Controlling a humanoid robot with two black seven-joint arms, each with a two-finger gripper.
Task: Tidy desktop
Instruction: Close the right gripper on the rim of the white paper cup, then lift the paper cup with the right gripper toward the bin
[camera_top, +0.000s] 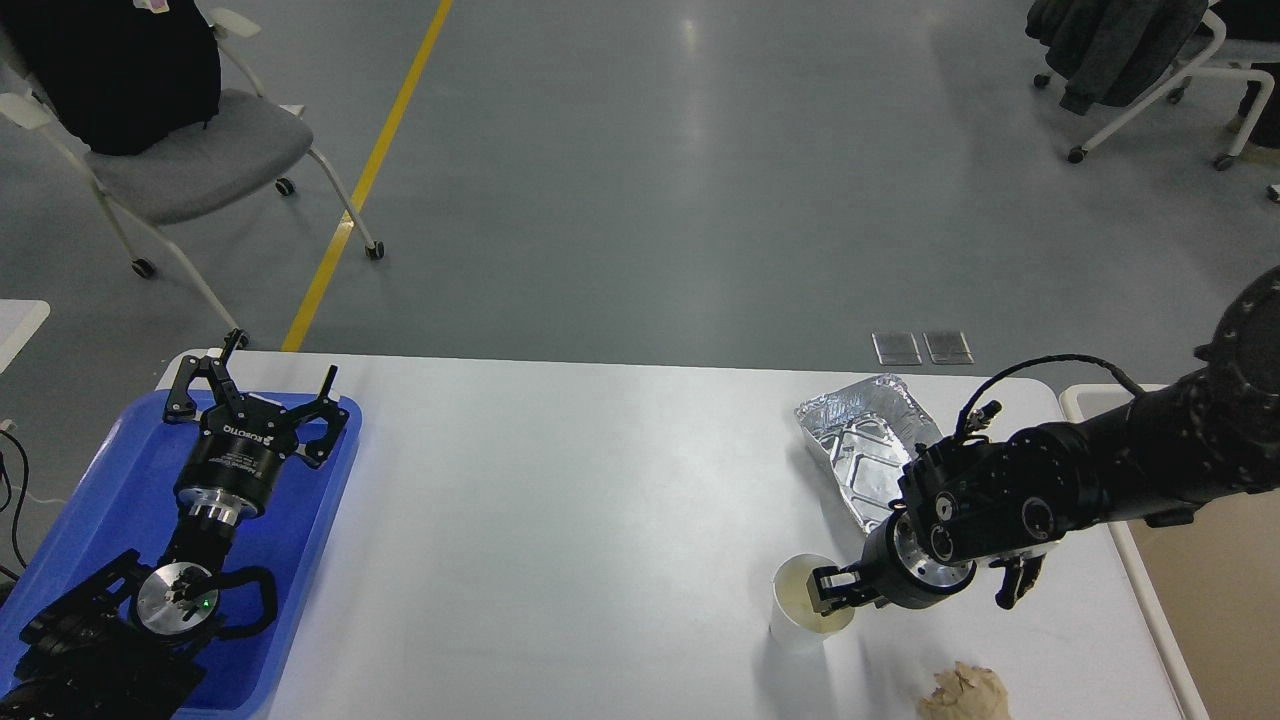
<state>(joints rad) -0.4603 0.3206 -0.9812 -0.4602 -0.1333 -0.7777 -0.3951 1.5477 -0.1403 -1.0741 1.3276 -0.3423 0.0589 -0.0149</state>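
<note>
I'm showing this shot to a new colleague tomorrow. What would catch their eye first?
Likely the right claw reaching into the rim of a white paper cup near the front right of the desktop. Behind it lies a crumpled foil tray. At far left, the left claw hangs spread open over a blue tray.

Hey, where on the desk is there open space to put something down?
The desktop is bare between the blue tray and the paper cup. The right end is crowded: foil tray, cup, right hand and crumpled brown paper.
</note>
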